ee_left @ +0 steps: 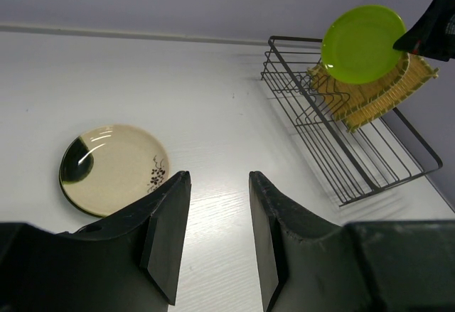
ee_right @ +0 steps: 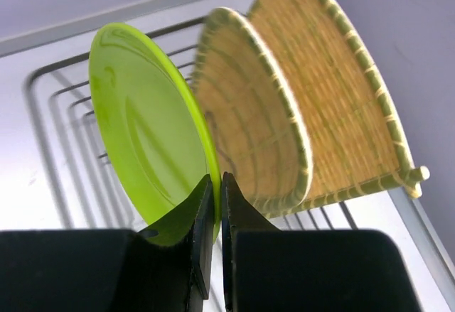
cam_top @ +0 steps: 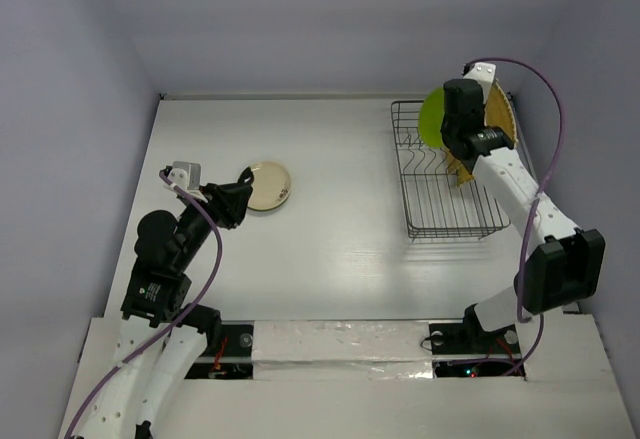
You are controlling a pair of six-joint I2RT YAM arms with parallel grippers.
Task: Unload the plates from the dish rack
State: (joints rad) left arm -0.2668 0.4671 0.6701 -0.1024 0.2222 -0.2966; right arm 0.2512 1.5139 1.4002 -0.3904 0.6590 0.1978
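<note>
Dish rack [cam_top: 445, 199] sits at the far right of the table [cam_top: 330, 159]. We note two woven straw plates [ee_right: 334, 92] on edge at its far end. Lime green plate [ee_right: 142, 127] stands upright just beside them, its rim pinched in the right gripper [ee_right: 214, 184], whose jaws are nearly closed on it. Cream plate [ee_left: 114, 168] with a dark patch lies flat, well left of the rack. Left gripper [ee_left: 219, 177] hovers near it, jaws parted, empty.

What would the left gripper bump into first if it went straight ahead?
Probably the bare table, just beside the cream plate. The left gripper is open and angled down at it, though depth is unclear.
</note>
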